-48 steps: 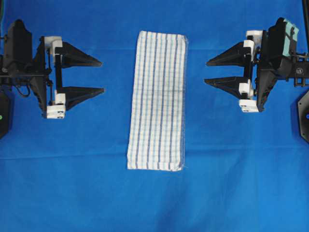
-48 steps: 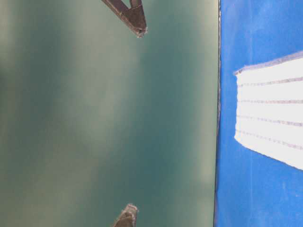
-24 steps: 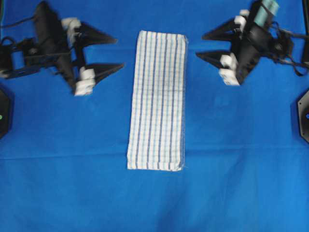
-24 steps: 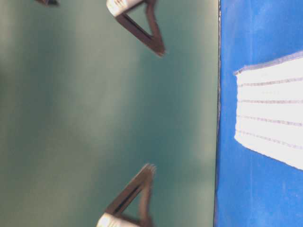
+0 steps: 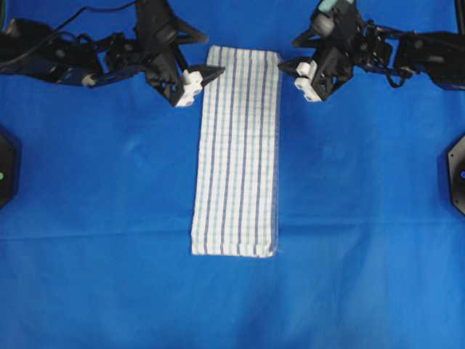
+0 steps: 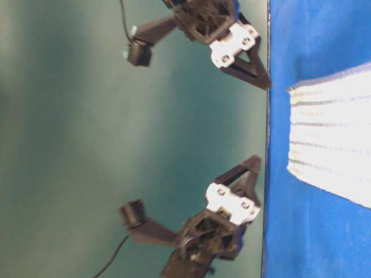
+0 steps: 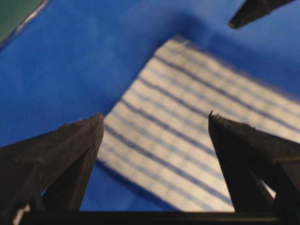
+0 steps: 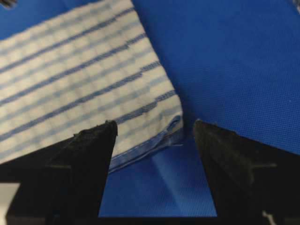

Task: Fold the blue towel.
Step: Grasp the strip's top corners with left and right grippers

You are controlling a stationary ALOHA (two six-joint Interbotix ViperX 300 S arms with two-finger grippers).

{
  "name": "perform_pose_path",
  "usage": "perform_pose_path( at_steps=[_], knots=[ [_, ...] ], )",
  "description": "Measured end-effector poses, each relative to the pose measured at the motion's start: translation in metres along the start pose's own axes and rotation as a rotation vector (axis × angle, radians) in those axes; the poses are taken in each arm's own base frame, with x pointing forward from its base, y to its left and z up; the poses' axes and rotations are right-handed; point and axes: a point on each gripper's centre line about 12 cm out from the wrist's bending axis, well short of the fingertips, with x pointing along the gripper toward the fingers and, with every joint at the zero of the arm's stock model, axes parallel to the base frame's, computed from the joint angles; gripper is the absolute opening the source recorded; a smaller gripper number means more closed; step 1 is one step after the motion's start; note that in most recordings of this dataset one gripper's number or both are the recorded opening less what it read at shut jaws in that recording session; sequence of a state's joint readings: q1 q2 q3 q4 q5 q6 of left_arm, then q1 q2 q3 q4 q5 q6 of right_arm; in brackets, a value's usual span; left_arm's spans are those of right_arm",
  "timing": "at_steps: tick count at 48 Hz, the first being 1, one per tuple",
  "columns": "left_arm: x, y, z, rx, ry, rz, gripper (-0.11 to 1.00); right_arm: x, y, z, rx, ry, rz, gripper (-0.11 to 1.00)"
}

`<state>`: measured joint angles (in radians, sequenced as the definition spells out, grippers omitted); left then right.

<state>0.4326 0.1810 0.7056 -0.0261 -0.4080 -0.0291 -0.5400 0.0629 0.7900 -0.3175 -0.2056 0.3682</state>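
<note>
The blue towel (image 5: 237,153), white with a fine blue check, lies flat as a long folded strip in the middle of the table. It also shows in the table-level view (image 6: 333,145). My left gripper (image 5: 213,52) is open at the towel's far left corner. In the left wrist view that corner of the towel (image 7: 187,122) lies between the spread fingers of the gripper (image 7: 155,115). My right gripper (image 5: 287,52) is open at the far right corner. In the right wrist view the towel (image 8: 79,75) has its hemmed corner between the fingers of the gripper (image 8: 154,123). Neither gripper holds anything.
The plain blue table covering (image 5: 349,218) spreads all round the towel. Black fixtures sit at the left edge (image 5: 6,171) and the right edge (image 5: 456,174). The table's edge (image 6: 268,174) meets a green backdrop in the table-level view.
Both arms swung in from the table's sides to the towel's far end and came down near its two far corners. The towel has not moved.
</note>
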Motion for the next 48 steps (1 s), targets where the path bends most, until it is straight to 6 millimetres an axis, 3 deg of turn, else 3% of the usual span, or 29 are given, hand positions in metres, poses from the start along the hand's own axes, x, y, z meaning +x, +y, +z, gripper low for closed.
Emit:
perform_pose_path(
  at_steps=[13,24,29,36,40,48],
  knots=[
    [0.034,0.014,-0.033,-0.013,0.066,0.03,0.89,0.03,-0.011,-0.014,0.019,0.06,-0.019,0.67],
    [0.043,0.018,-0.04,-0.018,0.081,0.038,0.84,0.042,-0.014,-0.019,0.024,0.079,-0.022,0.65],
    [0.043,0.018,-0.04,-0.019,0.081,0.039,0.65,0.043,-0.014,-0.02,0.017,0.081,-0.021,0.52],
    [0.042,0.018,-0.042,-0.013,0.086,0.038,0.21,0.044,-0.012,-0.02,0.003,0.079,-0.015,0.09],
    [0.042,0.014,-0.043,-0.003,0.089,0.029,0.04,0.044,-0.011,-0.02,-0.002,0.077,-0.011,0.07],
    [0.042,0.012,-0.043,0.0,0.089,0.026,0.03,0.044,-0.01,-0.018,-0.007,0.07,-0.008,0.07]
  ],
)
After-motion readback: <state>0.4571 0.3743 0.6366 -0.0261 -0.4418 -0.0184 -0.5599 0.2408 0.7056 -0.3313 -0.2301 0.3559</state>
